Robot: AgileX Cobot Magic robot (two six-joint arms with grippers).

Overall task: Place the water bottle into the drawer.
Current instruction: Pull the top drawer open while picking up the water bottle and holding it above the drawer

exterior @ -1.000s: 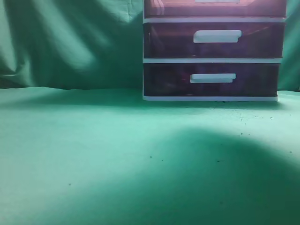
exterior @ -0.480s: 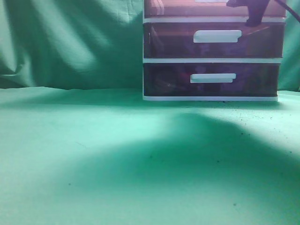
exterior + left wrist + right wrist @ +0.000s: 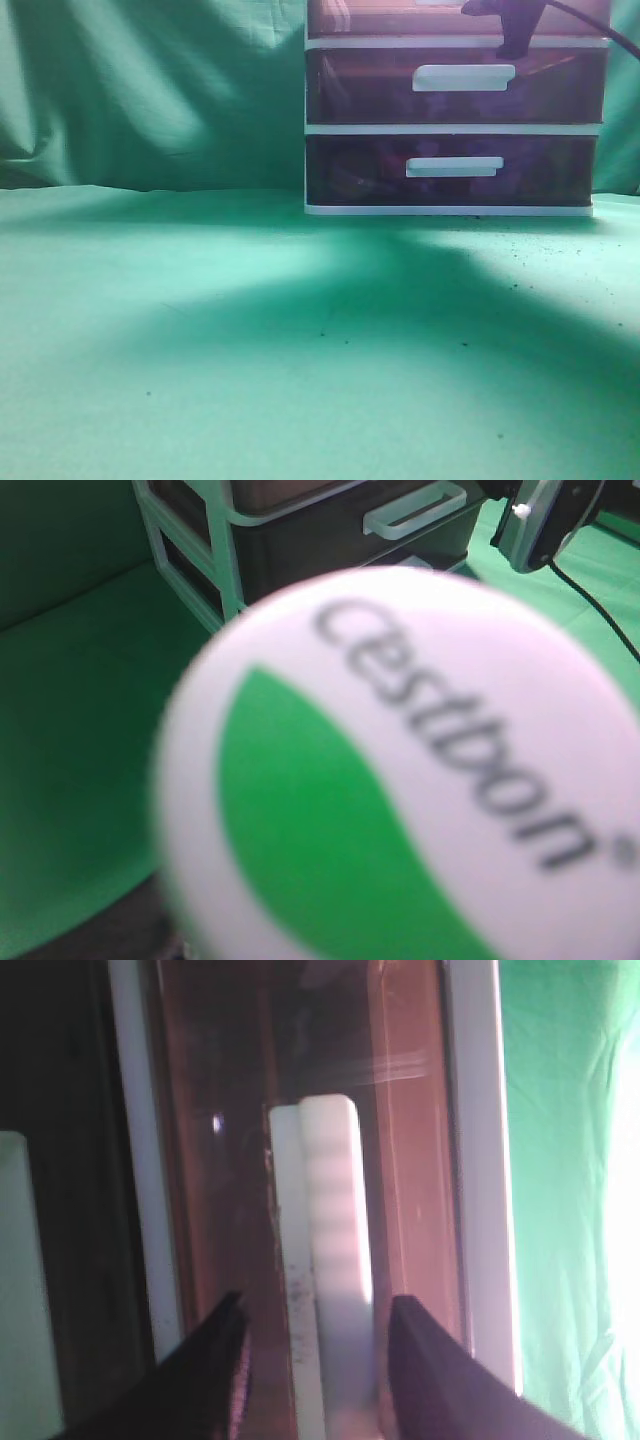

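The right gripper (image 3: pixel 312 1360), jaws spread either side of the handle (image 3: pixel 325 1260), lines up to pull the drawer (image 3: pixel 410 1160) open, while the bottle (image 3: pixel 400 780) waits at the left wrist, its grip hidden.

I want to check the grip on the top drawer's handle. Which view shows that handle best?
The right wrist view: the white handle fills it, between the open right hand's fingers. The exterior view crops it at the top edge; the left wrist view doesn't show it clearly.

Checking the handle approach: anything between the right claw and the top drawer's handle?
Nothing visible. In the right wrist view the right claw is open, its fingers on either side of the white bar handle of the reddish-pink drawer, with no object between them.
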